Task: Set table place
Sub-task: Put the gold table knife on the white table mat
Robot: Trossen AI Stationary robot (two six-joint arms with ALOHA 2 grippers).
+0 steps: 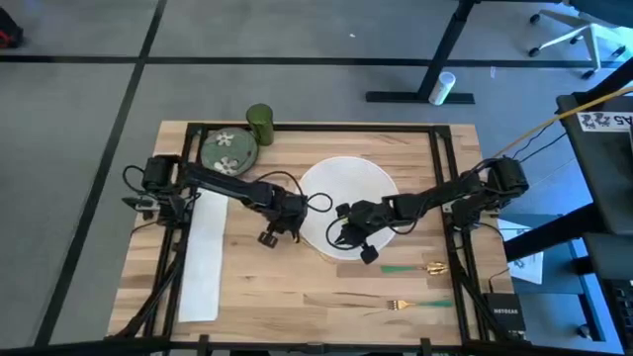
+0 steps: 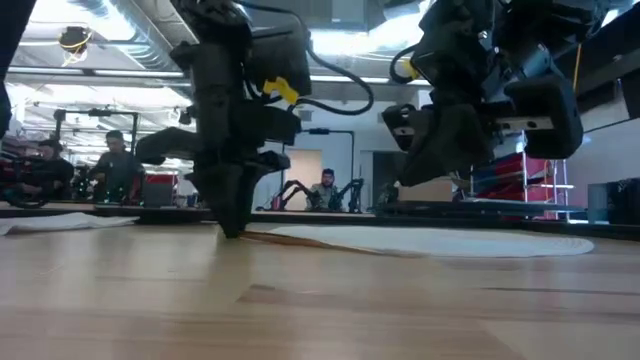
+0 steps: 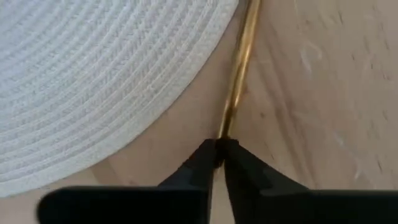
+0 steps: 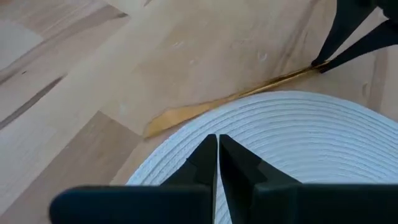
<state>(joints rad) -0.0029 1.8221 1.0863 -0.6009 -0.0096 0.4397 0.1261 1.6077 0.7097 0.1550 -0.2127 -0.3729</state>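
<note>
The bench (image 1: 297, 287) is a big light-wood top that fills the middle of the high view, and both arms reach in over it. In its centre lies a round white woven mat (image 1: 348, 206). The left hand (image 3: 219, 149) is down at the bench just beside the left edge of the mat, and its fingers are pressed together on the end of a thin gold knife (image 3: 239, 68), which lies flat on the wood along the mat's edge. The right hand (image 4: 217, 142) hangs over the mat, with its fingers together and nothing between them. Near the far left corner stand a green cup (image 1: 260, 125) and a green flowered plate (image 1: 228, 150). A white napkin (image 1: 202, 259) lies along the left side, and a gold fork (image 1: 415, 305) and spoon (image 1: 413, 267) with green handles lie at the right.
</note>
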